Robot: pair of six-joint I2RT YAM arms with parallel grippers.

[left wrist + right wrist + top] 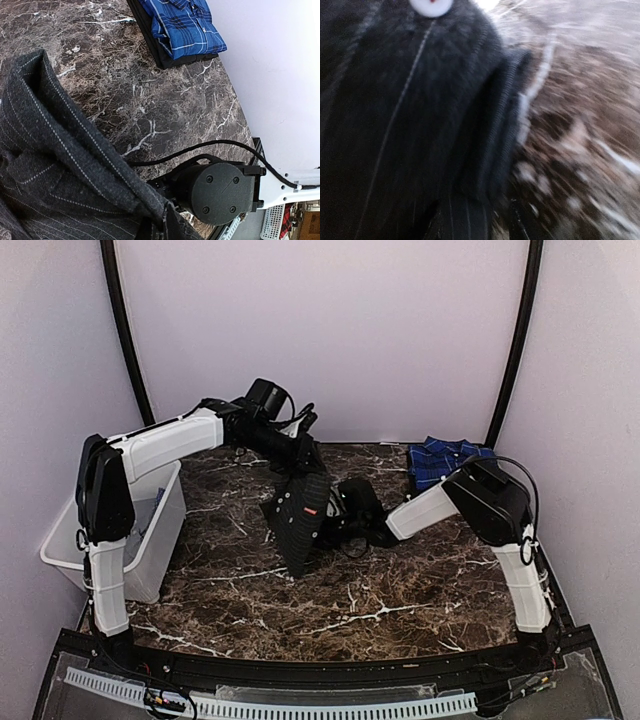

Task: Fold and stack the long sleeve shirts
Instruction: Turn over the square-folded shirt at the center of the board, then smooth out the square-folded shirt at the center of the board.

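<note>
Your left gripper (298,458) is clamped on the black pinstriped cloth shirt (300,520), hanging long-axis down beneath it; your right gripper (362,518) presses against its lower edge, grip unreadable; the blue plaid shirt (440,462) lies beyond.

I count at least three long sleeve shirts on my feeds: one black pinstriped shirt (303,522), one blue plaid shirt (440,462) (the plaid one also shows on the left wrist camera) and one folded black shirt beneath it. There is one white bin (162,532) and one marble table (400,590). I have two arms, the left arm (165,445) and the right arm (430,508). The blurred right wrist feed shows one white button (431,5).
</note>
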